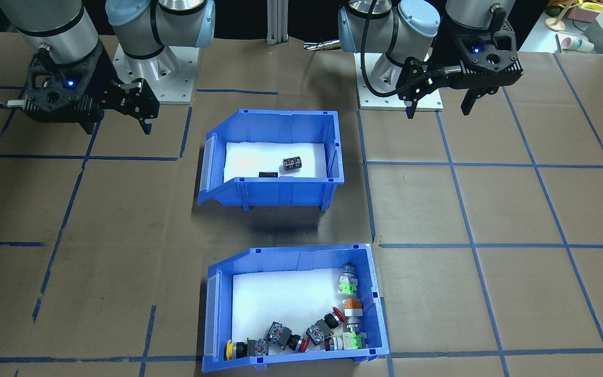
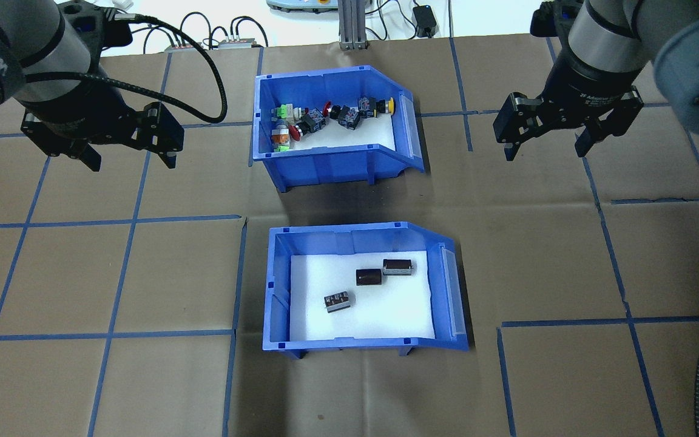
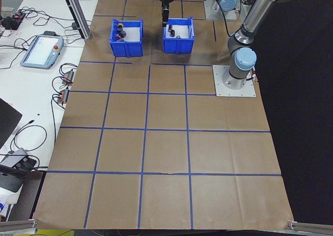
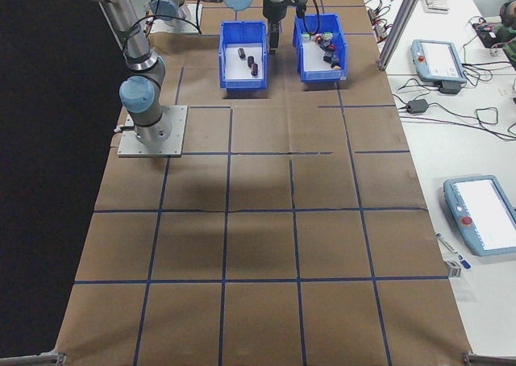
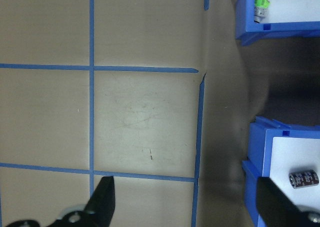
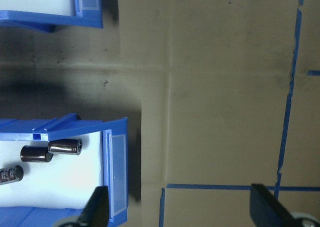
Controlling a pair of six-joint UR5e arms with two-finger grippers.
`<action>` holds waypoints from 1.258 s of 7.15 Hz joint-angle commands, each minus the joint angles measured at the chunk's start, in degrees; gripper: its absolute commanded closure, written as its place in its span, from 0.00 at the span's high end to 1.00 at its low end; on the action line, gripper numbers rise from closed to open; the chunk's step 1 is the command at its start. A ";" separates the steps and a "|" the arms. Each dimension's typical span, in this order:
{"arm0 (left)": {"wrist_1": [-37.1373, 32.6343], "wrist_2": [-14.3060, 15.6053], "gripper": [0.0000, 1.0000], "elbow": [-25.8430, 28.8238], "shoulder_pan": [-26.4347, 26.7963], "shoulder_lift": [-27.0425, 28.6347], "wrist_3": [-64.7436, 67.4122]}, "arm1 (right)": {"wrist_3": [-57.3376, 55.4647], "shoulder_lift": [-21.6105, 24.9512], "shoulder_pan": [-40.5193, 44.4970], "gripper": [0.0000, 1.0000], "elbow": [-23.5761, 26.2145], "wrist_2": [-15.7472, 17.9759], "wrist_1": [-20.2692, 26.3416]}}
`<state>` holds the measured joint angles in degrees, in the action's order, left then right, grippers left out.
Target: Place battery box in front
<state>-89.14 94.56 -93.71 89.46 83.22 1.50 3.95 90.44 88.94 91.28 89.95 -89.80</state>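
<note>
We note the table (image 2: 82, 273), two blue bins in a line at its middle. The battery box (image 2: 276, 285) sits nearer the robot, the button bin (image 2: 325, 164) beyond it. Left gripper (image 2: 128, 155) and right gripper (image 2: 547, 145) hover either side, jaws apart, empty. Risk as we judge it: gripping the wrong bin, or tipping the box and rolling its loose cylinders (image 2: 369, 277).

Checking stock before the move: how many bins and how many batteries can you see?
Blue bins: 2, the battery box and the push-button bin
Batteries: 3, all in the battery box
Total: 5
</note>
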 commanded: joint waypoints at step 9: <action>3.07 -17.49 1.00 -25.95 22.50 -9.91 81.41 | 55.34 -30.14 19.05 1.00 -33.08 0.23 -0.03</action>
<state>-88.37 83.53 -114.08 109.64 74.28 73.65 52.87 62.28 105.16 60.60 90.17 -89.30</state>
